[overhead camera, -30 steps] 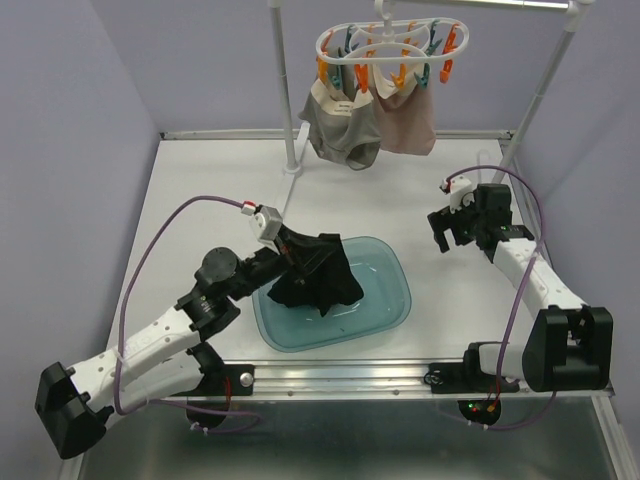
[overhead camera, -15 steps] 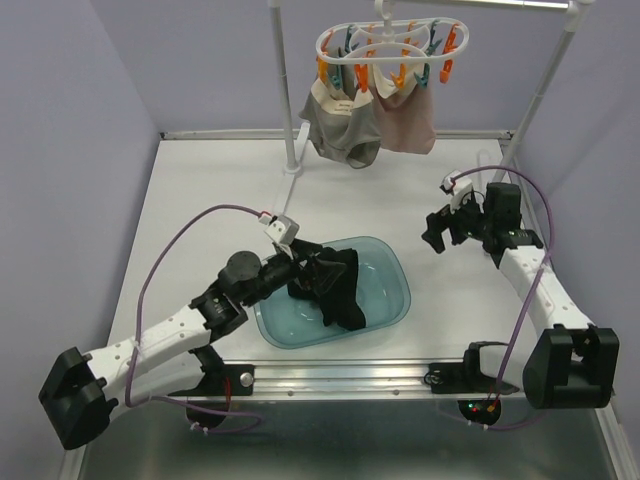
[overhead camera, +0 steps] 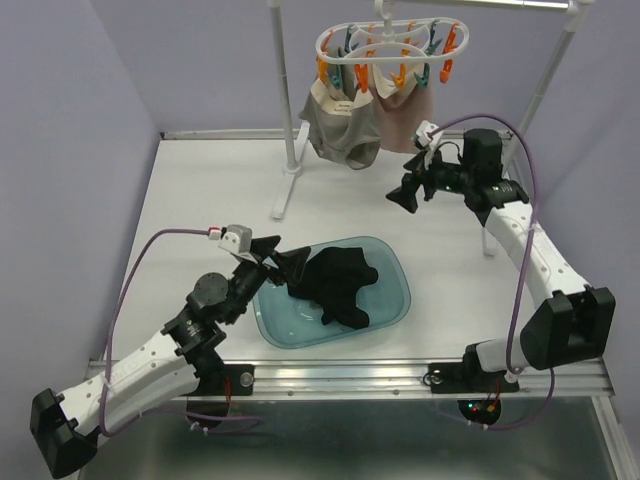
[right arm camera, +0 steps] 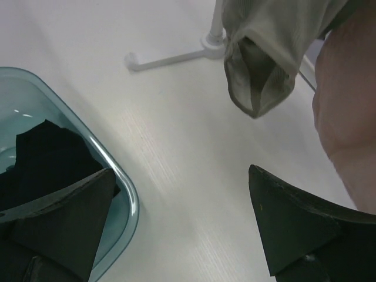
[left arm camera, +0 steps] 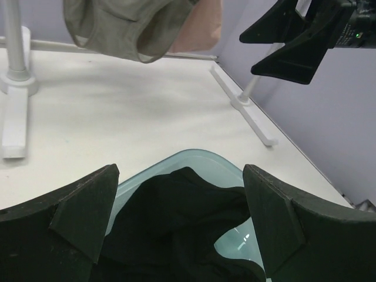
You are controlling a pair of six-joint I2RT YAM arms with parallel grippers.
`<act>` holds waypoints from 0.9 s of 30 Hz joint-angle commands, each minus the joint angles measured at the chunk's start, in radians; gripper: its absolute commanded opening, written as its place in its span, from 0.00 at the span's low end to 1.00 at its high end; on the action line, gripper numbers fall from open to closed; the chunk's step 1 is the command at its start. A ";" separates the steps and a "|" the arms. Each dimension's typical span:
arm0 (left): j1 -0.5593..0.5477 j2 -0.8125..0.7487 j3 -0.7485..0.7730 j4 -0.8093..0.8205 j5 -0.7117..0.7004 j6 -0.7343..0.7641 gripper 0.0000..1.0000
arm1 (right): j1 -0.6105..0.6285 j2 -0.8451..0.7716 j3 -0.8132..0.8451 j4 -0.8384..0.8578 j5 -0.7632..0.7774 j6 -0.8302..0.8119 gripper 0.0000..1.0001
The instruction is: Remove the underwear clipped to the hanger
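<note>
Top external view, scanning from the left: caught the left gripper (overhead camera: 278, 256) hovering at the near-left rim of the teal basin (overhead camera: 290, 326), spread wide and gripping nothing. Checked the left wrist view and got the same story, with both fingers (left arm camera: 82, 211) standing well apart above the basin and only a look down onto cloth between them. Found the black underwear (overhead camera: 335, 285) lying crumpled inside the basin, free of any clip. Moved on to the middle of the back edge: spotted the hanger (overhead camera: 385, 40) up high between the white rack poles (overhead camera: 293, 100), orange and teal clothespins (overhead camera: 400, 72) dangling from its ring. Saw the grey-taupe underwear (overhead camera: 340, 125) and the pale pink underwear (overhead camera: 405, 125) clipped side by side beneath it, touching, hanging clear above the white table (overhead camera: 200, 200). Ended on the right: picked out the right gripper (overhead camera: 408, 188) raised off the table, near the pale pink underwear but apart from it, fully open and empty. Backed that up from the right wrist view, with both garments hanging beyond the parted fingers (right arm camera: 294, 235).
</note>
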 commanded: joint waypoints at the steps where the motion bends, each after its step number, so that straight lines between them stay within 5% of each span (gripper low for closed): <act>1: -0.003 -0.088 -0.023 -0.017 -0.120 -0.024 0.99 | 0.081 0.052 0.164 0.040 0.145 0.030 1.00; 9: -0.003 -0.220 -0.070 -0.056 -0.123 -0.067 0.99 | 0.182 0.119 0.274 0.075 0.382 -0.066 1.00; 13: -0.003 -0.232 -0.070 -0.086 -0.114 -0.092 0.99 | 0.196 0.110 0.251 0.143 0.392 -0.203 1.00; 27: -0.003 -0.258 -0.056 -0.062 -0.100 -0.118 0.99 | 0.195 0.256 0.252 0.363 0.433 -0.279 1.00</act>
